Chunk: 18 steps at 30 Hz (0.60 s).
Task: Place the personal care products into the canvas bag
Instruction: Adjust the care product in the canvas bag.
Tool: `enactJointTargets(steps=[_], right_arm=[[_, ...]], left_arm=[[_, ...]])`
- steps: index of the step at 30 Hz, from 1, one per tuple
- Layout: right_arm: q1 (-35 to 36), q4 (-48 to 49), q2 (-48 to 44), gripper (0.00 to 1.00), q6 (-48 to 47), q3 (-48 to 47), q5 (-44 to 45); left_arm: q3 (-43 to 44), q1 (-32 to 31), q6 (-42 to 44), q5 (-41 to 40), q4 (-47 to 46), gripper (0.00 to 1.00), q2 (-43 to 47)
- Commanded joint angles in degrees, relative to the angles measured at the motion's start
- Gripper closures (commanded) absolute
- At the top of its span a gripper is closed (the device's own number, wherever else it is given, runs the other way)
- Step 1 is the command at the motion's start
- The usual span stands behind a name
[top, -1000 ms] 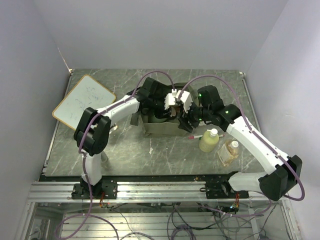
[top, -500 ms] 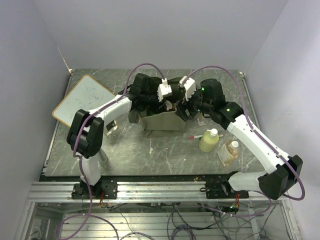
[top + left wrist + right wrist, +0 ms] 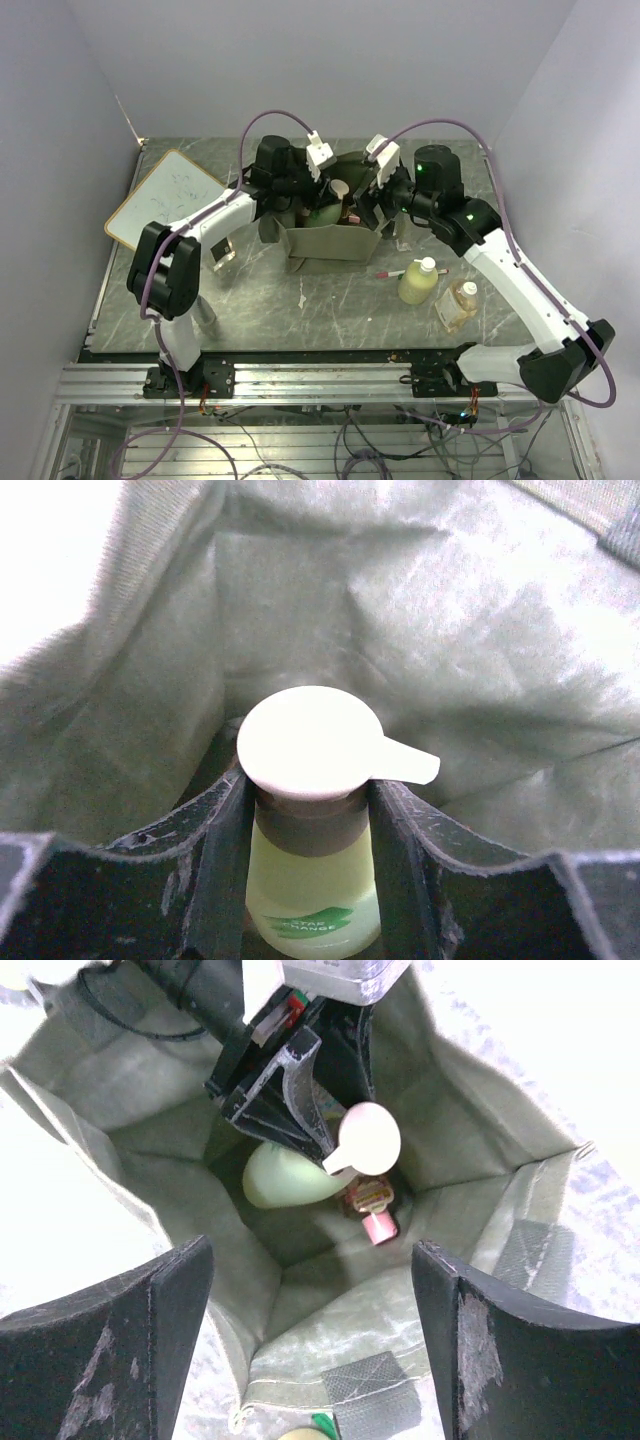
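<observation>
Left wrist view: the left end effector pinches a yellow-green bottle at its neck, down inside the canvas bag. The left arm and right arm reach forward, wrists tipped over the bag's mouth. The right end effector hangs above, fingers spread wide, holding nothing.

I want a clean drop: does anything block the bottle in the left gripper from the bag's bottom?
Nothing visible does. The yellow-green bottle, held at its neck by the left gripper, hangs inside the canvas bag; a small pink-capped item lies beside it, apparently not under it.
</observation>
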<state>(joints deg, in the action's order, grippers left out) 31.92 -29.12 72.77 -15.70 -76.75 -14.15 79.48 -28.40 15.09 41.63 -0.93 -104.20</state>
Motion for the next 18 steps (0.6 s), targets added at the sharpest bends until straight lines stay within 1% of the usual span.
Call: enactJointTargets(steps=[1,5,11,13,18], right_arm=[[-0.2,2.5,-1.7,0.2,0.8,-2.4,1.4],[-0.2,4.2,1.9,0.21,4.1,-2.8,4.2],[-0.6,4.1,10.2,0.23,7.7,-6.2,3.5],[-1.0,4.3,12.5,0.23,9.9,-7.4,2.7],[-1.6,2.4,19.8,0.24,15.3,-11.2,4.1]], left_arm=[[-0.2,0.9,-4.7,2.8,-14.4,0.93,5.5],[-2.2,1.0,-6.5,2.8,-18.0,0.93,6.1],[-4.8,1.0,-6.1,2.6,-21.4,0.93,6.3],[-6.6,1.0,-6.4,2.7,-23.7,0.93,6.4],[-12.4,1.0,-6.6,2.7,-31.2,0.93,6.7]])
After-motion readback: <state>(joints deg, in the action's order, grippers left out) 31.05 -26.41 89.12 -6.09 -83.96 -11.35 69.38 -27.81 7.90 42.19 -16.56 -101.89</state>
